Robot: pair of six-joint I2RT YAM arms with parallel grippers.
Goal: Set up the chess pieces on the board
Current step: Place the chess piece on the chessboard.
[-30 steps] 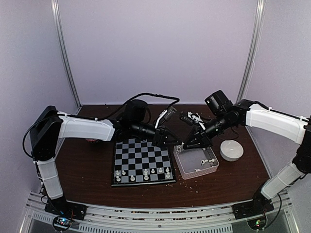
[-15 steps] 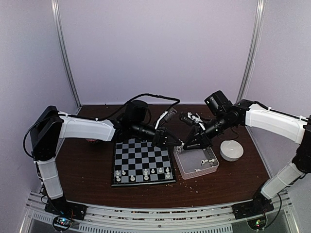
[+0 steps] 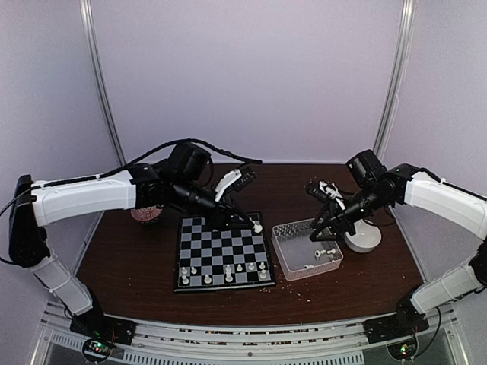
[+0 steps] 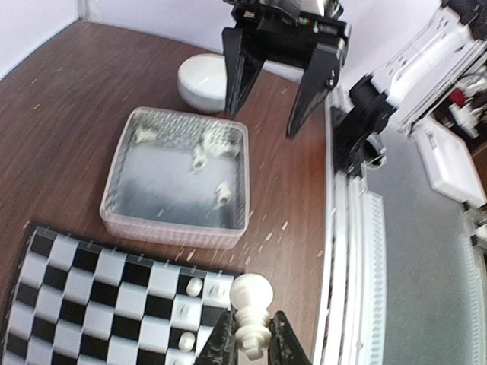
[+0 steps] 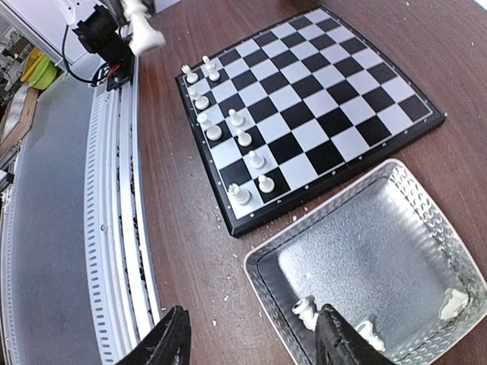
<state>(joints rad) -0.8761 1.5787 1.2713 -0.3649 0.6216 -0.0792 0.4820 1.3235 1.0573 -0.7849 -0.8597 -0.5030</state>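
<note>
The left jaws are closed on one white chess piece (image 4: 251, 303), pinching it at one end so that the rest sticks out past the fingertips. Its long axis runs in line with the fingers, and in the overhead view those slant down and to the right, so the piece hangs tilted rather than upright. Whether the broad round end facing away is its foot or its head, I cannot tell.

It is held in the air above the far right corner of the board (image 3: 221, 245), close to the clear tray (image 3: 281, 251). The chess pieces already standing (image 3: 228, 269) fill part of the two near rows, with gaps between them. So any free square probably lies nearer and to the left of the left jaws, and the piece would have to be turned upright on the way down.

The right jaws are spread wide with nothing in them, above the tray's right side, where a few loose pieces (image 5: 304, 308) lie on their sides. A white bowl (image 3: 363, 237) sits on the worktop just right of the tray. The left arm is nearer the board, the right nearer the tray.
</note>
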